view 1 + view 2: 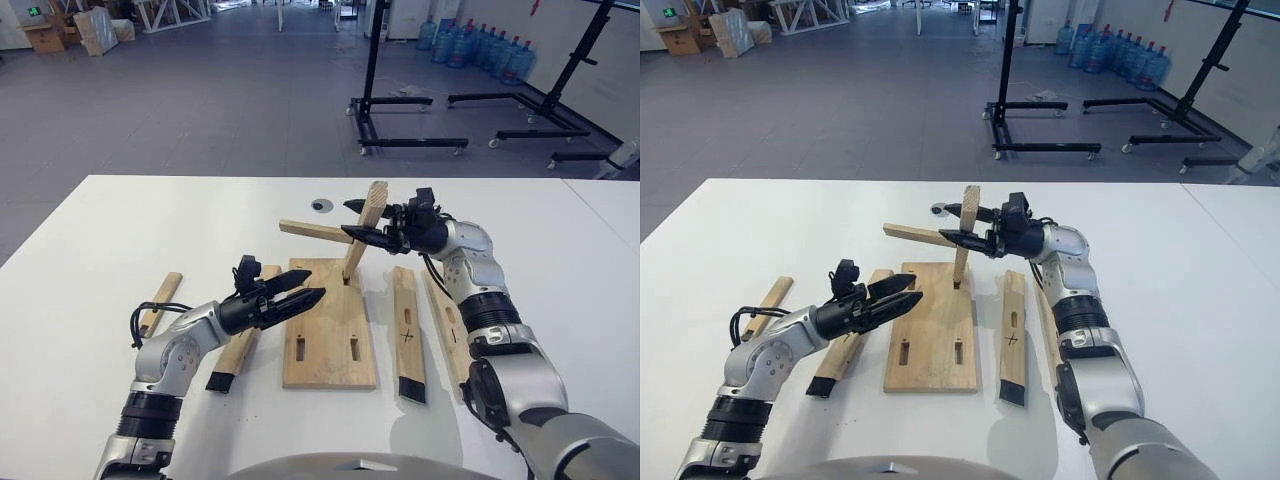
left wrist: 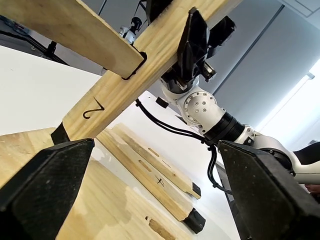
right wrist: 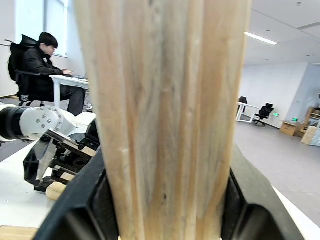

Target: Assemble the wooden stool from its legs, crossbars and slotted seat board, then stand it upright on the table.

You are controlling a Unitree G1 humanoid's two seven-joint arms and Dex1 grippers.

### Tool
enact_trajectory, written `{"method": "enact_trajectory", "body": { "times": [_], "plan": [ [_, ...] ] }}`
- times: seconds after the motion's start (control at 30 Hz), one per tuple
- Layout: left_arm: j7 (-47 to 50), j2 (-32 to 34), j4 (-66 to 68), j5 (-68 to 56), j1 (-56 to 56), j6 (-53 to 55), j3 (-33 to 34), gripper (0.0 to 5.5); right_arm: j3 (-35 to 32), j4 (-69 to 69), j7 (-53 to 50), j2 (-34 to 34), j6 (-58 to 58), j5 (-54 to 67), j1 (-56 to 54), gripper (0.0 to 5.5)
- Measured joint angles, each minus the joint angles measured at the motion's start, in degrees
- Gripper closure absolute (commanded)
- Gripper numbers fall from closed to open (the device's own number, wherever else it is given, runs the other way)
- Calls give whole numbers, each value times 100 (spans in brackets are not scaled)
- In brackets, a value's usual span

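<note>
My right gripper (image 1: 350, 220) clamps the leaning leg (image 1: 375, 198), its foot on the seat board (image 1: 330, 345) below, while my left gripper (image 1: 313, 284) hovers parted over that board's edge.

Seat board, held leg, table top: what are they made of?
Seat board: pale wood, seemingly unvarnished; grain shows, matte. Leg: same pale wood, streaky grain, black end, perhaps paint or rubber. Table: smooth white with slight sheen, probably laminate; can't confirm.
</note>
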Motion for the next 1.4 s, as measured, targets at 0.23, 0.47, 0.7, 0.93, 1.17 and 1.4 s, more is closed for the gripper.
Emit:
{"method": "enact_trajectory", "body": {
  "times": [0.23,0.47,0.7,0.93,1.17,1.4],
  "plan": [
    [0,1,84,93,-48,-130,0,96,182,-260,246,-64,344,48,157,345],
    [17,-100,158,237,-56,-261,-14,96,174,22,299,-177,561,149,114,345],
    [64,-234,322,334,-71,-377,-19,96,238,900,515,-401,1429,213,-295,345],
    [98,-284,380,469,-67,-484,-46,96,568,1461,165,-272,1049,-553,-63,244],
    [161,-284,388,487,-32,-499,-43,96,185,567,-179,-295,1133,-474,38,125],
    [200,-235,297,484,137,-490,-36,96,-473,-1414,-1292,-729,1689,-176,1174,121]
  ]
}}
